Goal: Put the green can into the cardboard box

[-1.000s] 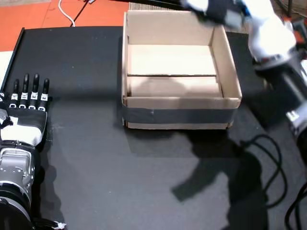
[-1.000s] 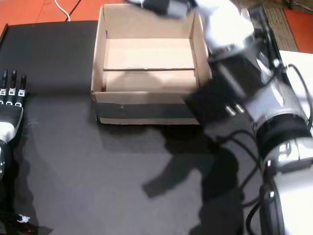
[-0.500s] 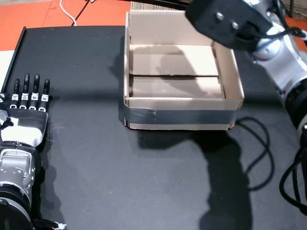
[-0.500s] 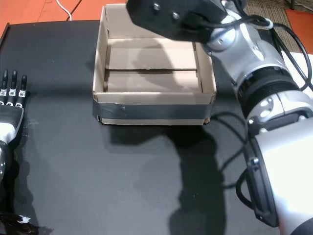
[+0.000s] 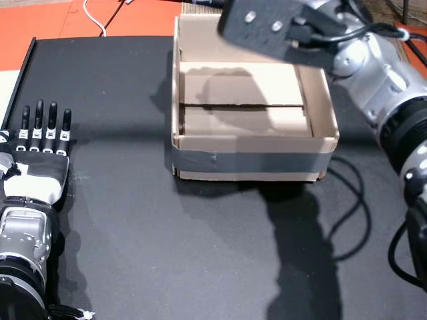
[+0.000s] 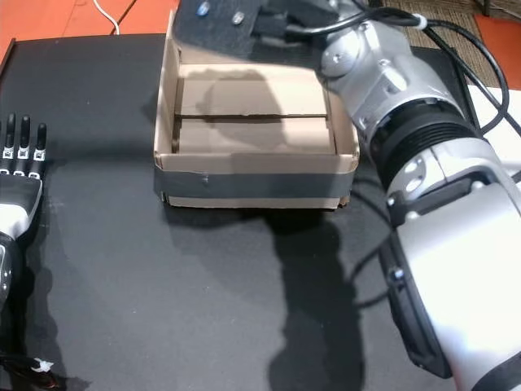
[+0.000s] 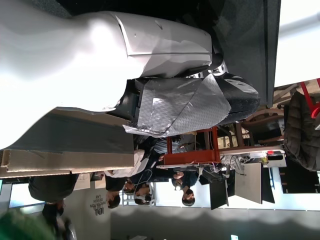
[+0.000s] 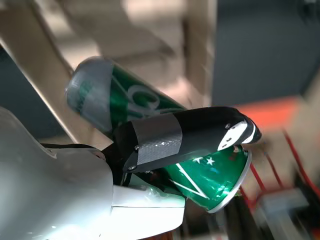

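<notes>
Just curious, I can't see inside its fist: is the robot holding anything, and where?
Yes: the right hand grips the green can around its side; the left hand holds nothing.

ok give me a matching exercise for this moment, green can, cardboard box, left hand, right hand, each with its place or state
Things:
1. green can
2. cardboard box
3. left hand
4. right hand

States:
A. resting flat on the black table, fingers straight
B. standing on the table with nothing inside
C. raised over the box's far side
D. held in a hand

Pairs: 1-D, 2-B, 3-A, 4-C
</notes>
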Tool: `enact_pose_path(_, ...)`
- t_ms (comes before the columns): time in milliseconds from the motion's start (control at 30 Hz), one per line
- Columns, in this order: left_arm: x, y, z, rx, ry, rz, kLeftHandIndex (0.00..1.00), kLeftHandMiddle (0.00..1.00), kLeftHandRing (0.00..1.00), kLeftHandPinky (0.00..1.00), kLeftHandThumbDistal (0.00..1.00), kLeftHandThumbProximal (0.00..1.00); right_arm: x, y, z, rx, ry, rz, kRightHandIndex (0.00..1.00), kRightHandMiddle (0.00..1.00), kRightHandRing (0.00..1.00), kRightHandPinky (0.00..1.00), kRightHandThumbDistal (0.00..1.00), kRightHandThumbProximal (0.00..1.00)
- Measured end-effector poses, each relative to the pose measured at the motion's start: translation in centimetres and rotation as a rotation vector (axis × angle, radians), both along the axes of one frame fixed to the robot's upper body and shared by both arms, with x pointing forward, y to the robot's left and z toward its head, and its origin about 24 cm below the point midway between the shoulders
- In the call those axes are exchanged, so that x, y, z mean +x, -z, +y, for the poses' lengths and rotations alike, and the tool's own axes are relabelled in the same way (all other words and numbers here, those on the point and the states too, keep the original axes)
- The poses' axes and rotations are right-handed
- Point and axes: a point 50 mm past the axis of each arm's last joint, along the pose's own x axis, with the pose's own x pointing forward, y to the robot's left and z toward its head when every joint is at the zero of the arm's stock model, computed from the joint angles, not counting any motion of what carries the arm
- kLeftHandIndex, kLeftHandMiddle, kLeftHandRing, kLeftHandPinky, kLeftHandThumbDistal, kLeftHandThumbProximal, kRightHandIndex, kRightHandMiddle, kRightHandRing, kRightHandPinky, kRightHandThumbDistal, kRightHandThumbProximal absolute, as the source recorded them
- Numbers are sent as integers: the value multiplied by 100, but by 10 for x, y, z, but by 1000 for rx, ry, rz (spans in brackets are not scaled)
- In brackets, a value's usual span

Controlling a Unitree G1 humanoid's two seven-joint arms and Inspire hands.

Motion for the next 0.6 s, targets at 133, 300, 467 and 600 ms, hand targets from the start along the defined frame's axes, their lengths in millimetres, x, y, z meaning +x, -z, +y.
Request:
enact_pose_path(133, 1, -1, 0, -2, -3, 6, 54, 55, 67, 80, 0, 99, -1, 7, -1, -98, 13, 79, 9, 15, 20, 22, 14, 56)
enact_pose_path(300, 1, -1, -1, -4, -7, 11, 55, 56, 69, 81, 0, 98, -1, 7, -2, -121, 22, 113, 5, 11, 17, 20, 16, 57)
enact_pose_path(467, 1, -1, -1, -4, -6, 11, 55, 56, 69, 80, 0, 99, -1, 7, -2, -120, 16, 113, 5, 11, 17, 19, 12, 57)
enact_pose_path(600, 1, -1, -2, -5, -6, 11, 53, 55, 70, 80, 0, 99, -1, 6, -1, -118, 6, 109, 4, 10, 15, 18, 13, 56)
